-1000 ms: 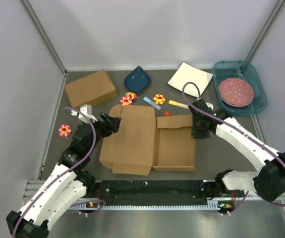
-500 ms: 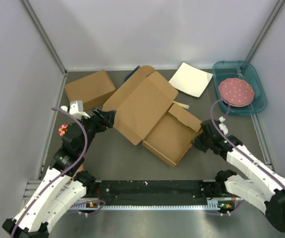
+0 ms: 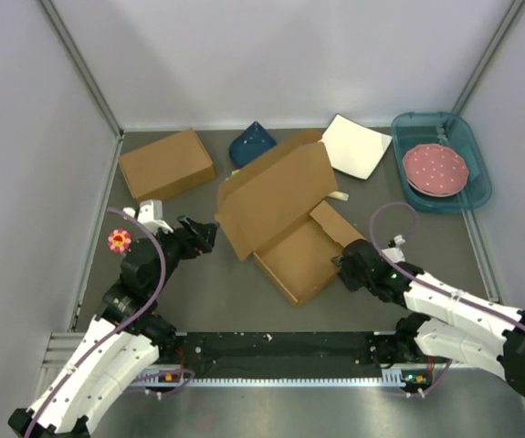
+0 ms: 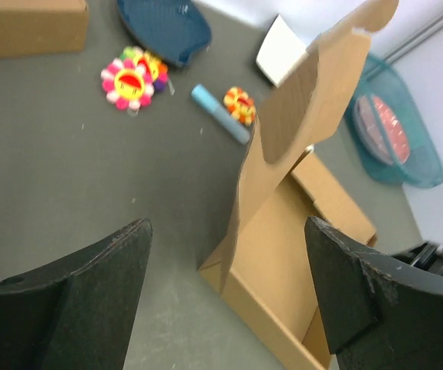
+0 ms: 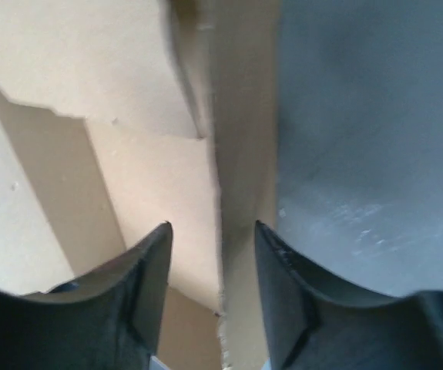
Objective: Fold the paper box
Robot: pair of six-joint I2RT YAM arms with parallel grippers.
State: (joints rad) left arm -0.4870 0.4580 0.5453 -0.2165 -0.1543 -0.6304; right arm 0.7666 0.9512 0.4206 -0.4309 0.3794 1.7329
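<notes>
The paper box (image 3: 285,214) lies turned at an angle mid-table, with its big lid flap raised over the shallow tray part (image 3: 303,260). In the left wrist view the lid (image 4: 306,108) stands nearly upright above the tray (image 4: 298,254). My left gripper (image 3: 205,235) hangs wide open just left of the box, apart from it, and the box's near corner shows beyond its open fingers (image 4: 227,225). My right gripper (image 3: 344,267) is at the tray's right wall. It is open, its jaws astride the wall's top edge (image 5: 212,227) with a gap on both sides.
A deeper brown box (image 3: 166,162) sits back left, with a blue dish (image 3: 253,143) and a white plate (image 3: 358,146) behind the paper box. A teal tray (image 3: 481,173) at back right holds a pink plate (image 3: 435,167). Flower toys (image 4: 129,77) and a blue stick (image 4: 219,123) lie nearby.
The box went from lying flat to turned with its lid raised, and it shifted slightly toward the back. The right gripper came down to the tray's right wall and opened. The left gripper stayed open.
</notes>
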